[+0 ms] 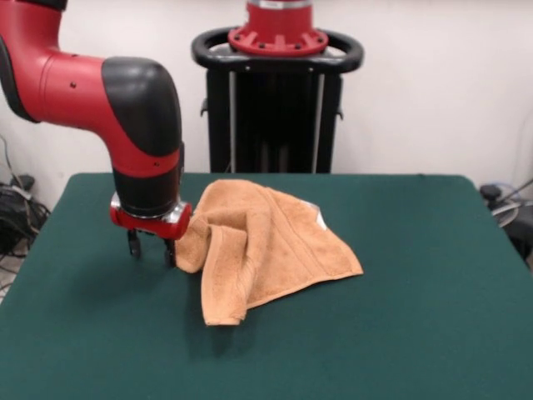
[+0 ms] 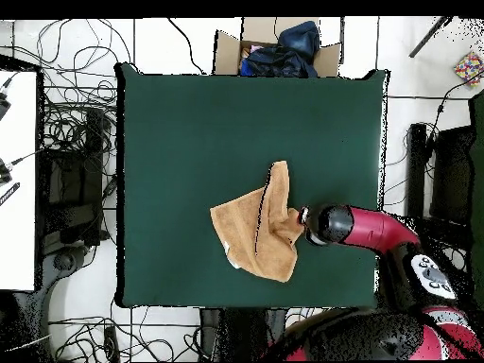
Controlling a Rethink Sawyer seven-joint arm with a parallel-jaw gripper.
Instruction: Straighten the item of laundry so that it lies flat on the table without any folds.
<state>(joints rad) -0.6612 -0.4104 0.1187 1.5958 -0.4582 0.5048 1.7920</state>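
Your claw (image 1: 151, 248) hangs low over the green surface (image 1: 416, 333), right at the towel's (image 1: 266, 250) folded edge. In the front view two dark fingertips (image 1: 133, 246) show below the red wrist ring with a gap between them, so it looks spread and gripping nothing, though one tip sits against the cloth and you cannot be sure. The towel lies crumpled near the middle of the surface, one flap doubled over along a ridge that runs away from the claw. In the overhead view the whole towel (image 2: 255, 232) stretches off from the claw (image 2: 304, 219) to one side, so the flap probably has to be drawn back toward the claw's side to open.
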